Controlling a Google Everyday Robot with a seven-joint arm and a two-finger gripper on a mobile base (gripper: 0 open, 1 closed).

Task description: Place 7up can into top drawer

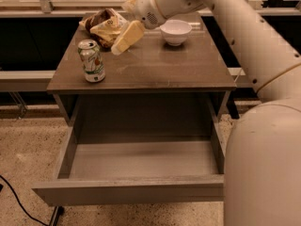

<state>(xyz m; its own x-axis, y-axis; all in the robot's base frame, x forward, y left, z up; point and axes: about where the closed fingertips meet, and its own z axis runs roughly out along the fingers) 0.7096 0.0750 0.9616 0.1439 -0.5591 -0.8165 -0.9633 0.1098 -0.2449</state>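
The 7up can (91, 60) stands upright near the front left corner of the brown cabinet top (160, 67). The top drawer (131, 192) below it is pulled fully out, and its grey inside is bare. My gripper (122, 27) hangs over the back left of the cabinet top, in front of the snack bag. It is above and to the right of the can, not touching it. Its cream fingers (126, 36) are apart and hold nothing.
A tan and brown snack bag (101, 23) lies at the back left of the top. A white bowl (175, 31) stands at the back right. My arm (263, 126) fills the right side of the view. A black cable (19, 201) lies on the floor at the left.
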